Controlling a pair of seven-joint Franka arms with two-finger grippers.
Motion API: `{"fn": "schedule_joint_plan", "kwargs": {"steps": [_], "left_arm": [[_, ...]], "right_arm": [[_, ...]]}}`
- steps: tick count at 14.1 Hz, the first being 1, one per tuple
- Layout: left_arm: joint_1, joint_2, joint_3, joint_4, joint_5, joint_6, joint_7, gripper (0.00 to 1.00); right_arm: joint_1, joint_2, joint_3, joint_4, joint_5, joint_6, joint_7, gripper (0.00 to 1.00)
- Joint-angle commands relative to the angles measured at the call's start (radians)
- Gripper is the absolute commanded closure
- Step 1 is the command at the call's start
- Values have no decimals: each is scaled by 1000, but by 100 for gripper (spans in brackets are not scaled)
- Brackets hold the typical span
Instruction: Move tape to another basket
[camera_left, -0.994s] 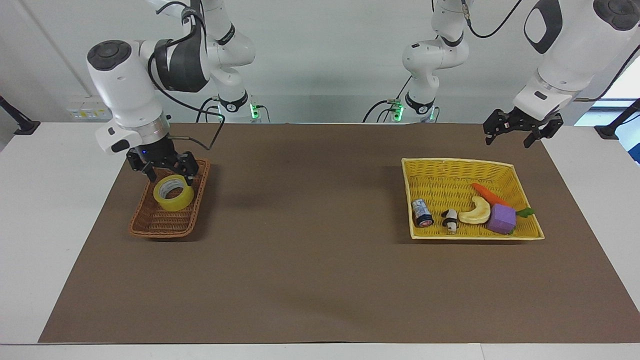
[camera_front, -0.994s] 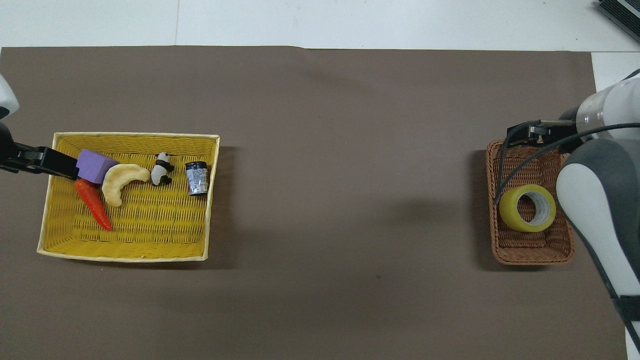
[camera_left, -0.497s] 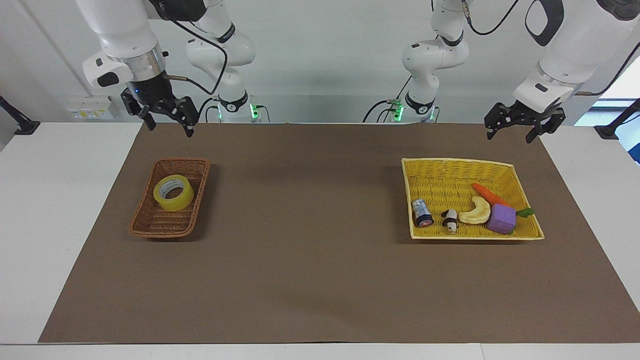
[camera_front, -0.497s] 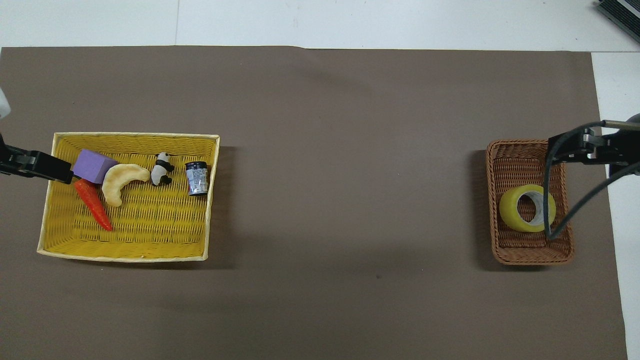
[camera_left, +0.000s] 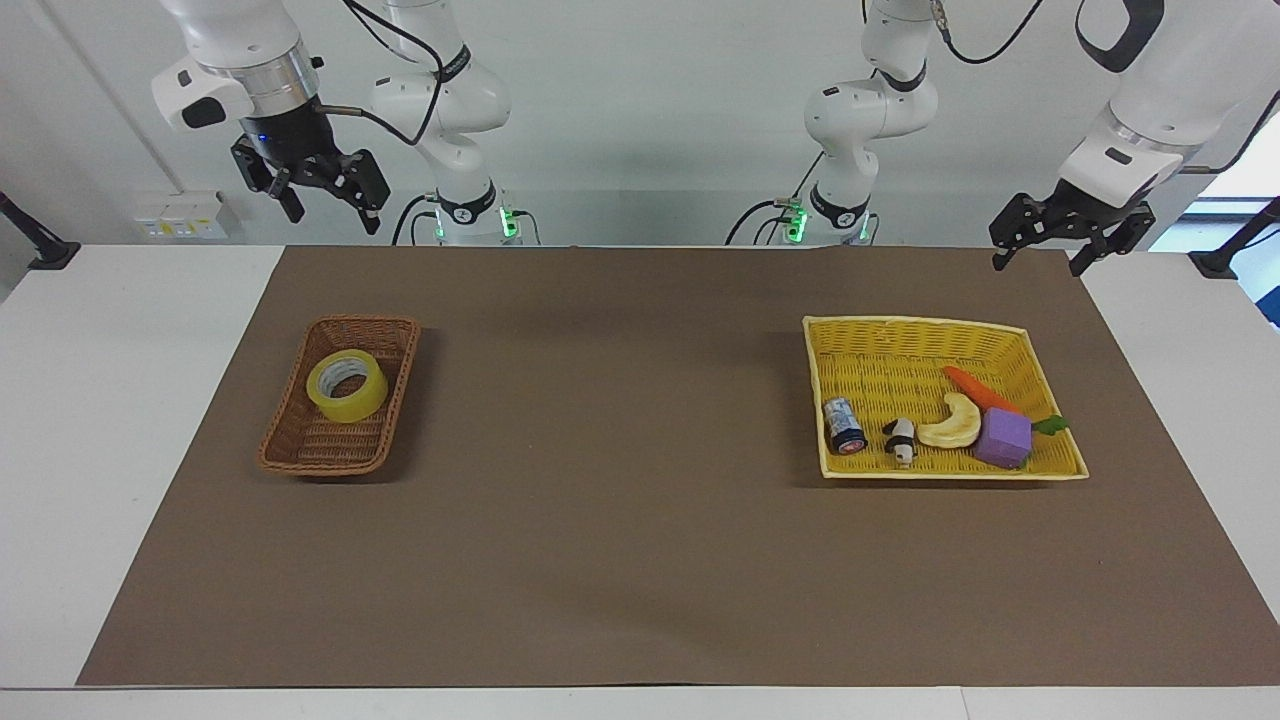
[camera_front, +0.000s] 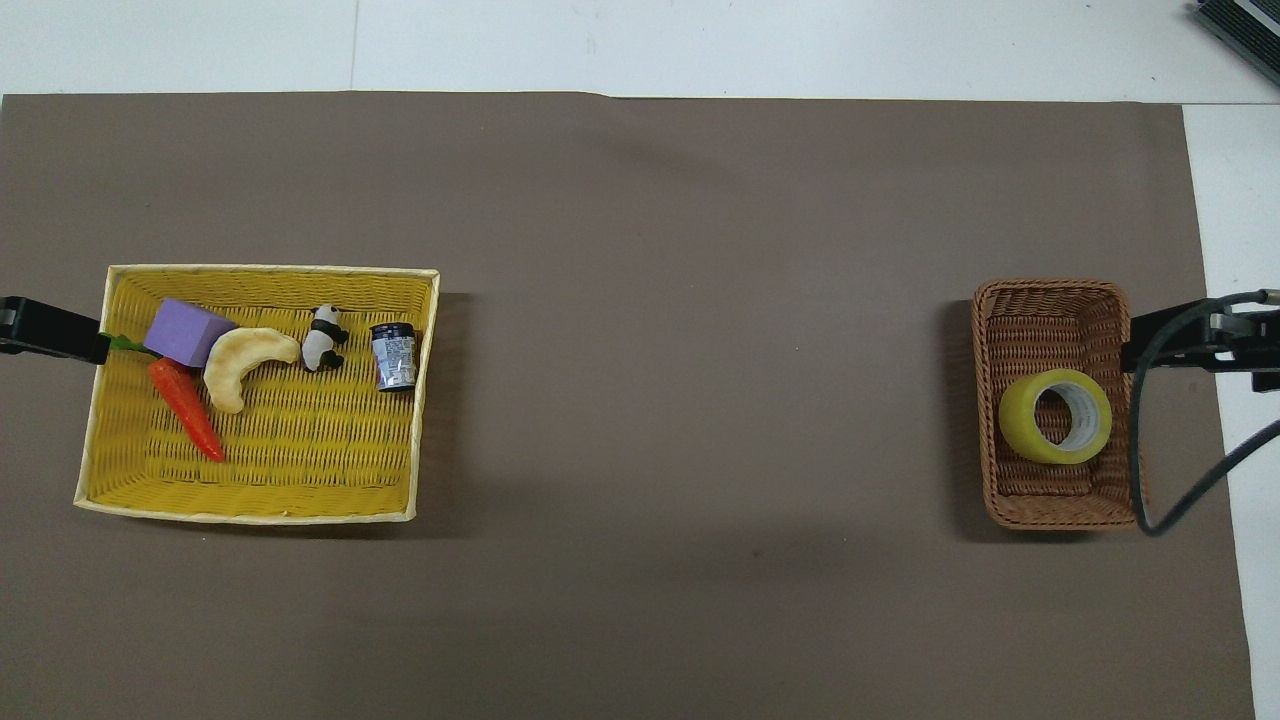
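— Pincers?
— Right pincer (camera_left: 308, 190) spread, empty, high above the bench (camera_left: 640, 560) (left pincer (camera_left: 1072, 232) spread too).
— Tape (camera_left: 347, 385)?
— In the basket (camera_left: 325, 445); open mat (camera_left: 620, 420) reaches the yellow basket (camera_left: 870, 350). Its can (camera_left: 843, 425) label is unreadable.

Glossy yellow tape (camera_left: 347, 386) in a dark-brown woven basket (camera_left: 315, 446); bright-yellow woven basket (camera_left: 880, 374); plain brown surface (camera_left: 620, 520).

The tape (camera_left: 347, 386) is seen lying in the basket (camera_left: 300, 445). The right gripper (camera_left: 310, 187) is held open and empty above, at 11 o'clock.
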Motion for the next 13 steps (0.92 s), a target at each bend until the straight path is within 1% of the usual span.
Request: {"fn": "schedule_joint_plan", "kwargs": {"steps": [1,2,3,6,8,13], "left_arm": [[11,-18,6,-3,-13,-17,-6,0],[9,-18,19,-3,-13,-15,-8,0],[9,-18,24,-3,-11,-17,-8,0],[5,-18,23,-3,-11,-15,-8,0],[6,-18,23,-3,-11,-15,-8,0],[8,-18,24,-3,-11,-15,-8,0]], "right_arm": [[-24,-12,2,-10,21,5,-53,0],[-35,-12,2,20,21,-17,-55,0],[-35,-11,5,30,21,-38,-53,0],[-34,-21,4,5,21,-22,-63,0],[-29,-20,5,4,21,-2,-60,0],[-26,-23,5,-2,20,0,-67,0]]}}
